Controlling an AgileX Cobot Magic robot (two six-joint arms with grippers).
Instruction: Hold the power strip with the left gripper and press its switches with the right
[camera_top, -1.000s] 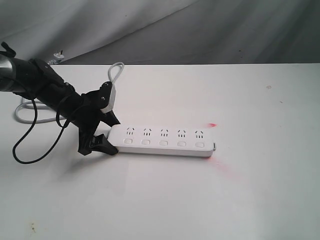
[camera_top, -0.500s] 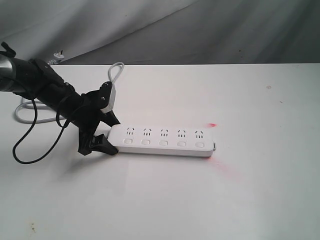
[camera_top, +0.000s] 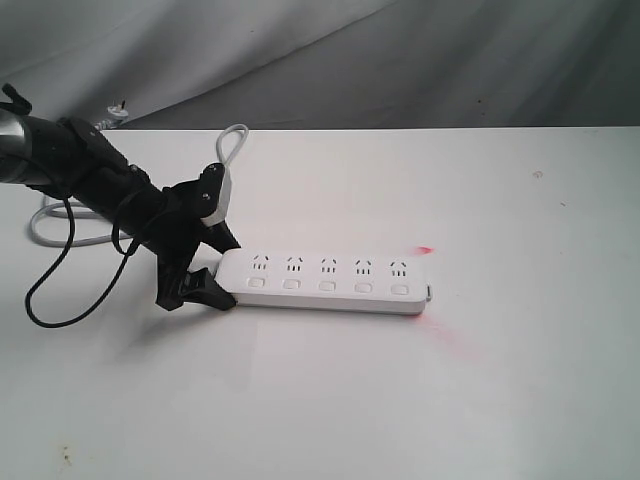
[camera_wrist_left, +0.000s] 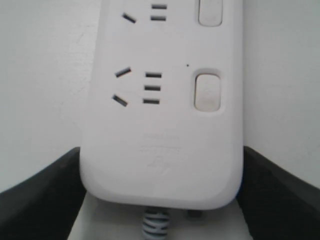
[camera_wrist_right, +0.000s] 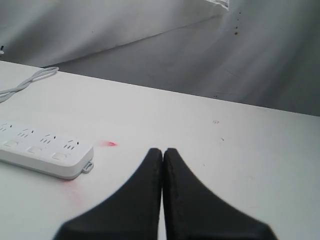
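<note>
At the middle of the frame, on the white desk, the power strip lies flat, its switches along its lower side. The left gripper straddles its left, cord end, fingers spread wide and pinching both long sides. The right gripper hovers well apart from the strip's other end, fingers pressed together.

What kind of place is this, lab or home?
Probably a robot lab bench: plain white table, draped grey cloth backdrop, and a black robot arm at a lone power strip.
</note>
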